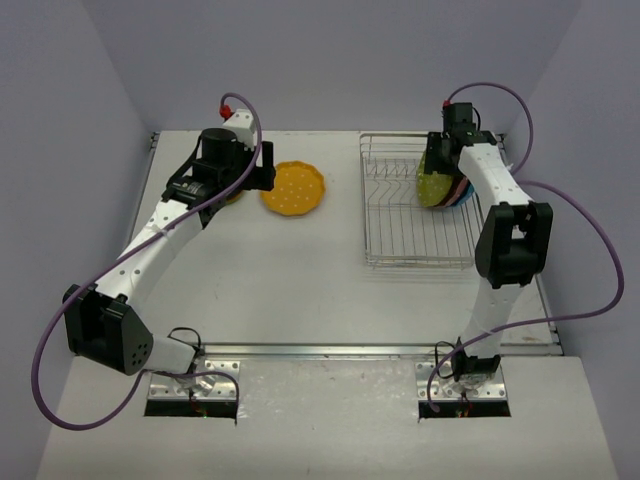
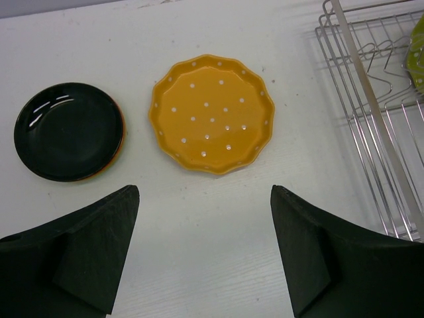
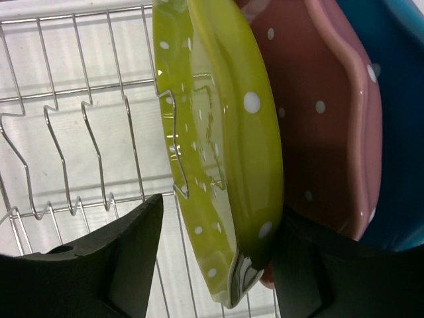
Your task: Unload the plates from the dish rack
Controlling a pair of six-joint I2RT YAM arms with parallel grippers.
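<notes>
Straddling lime plate (image 3: 232, 132), right fingers (image 3: 126, 252) seemingly not clamped; pink plate (image 3: 324, 132) crowds behind; left fingers (image 2: 93, 252) spread.

A white desk (image 1: 300, 270) with a faint wood grain fills the middle of the top view. Plain pale grey-lilac walls (image 1: 330, 60) stand at its left, back and right. A silver metal rail (image 1: 330, 350) runs along its near edge, and a white panel (image 1: 330, 430) lies in front of that.
</notes>
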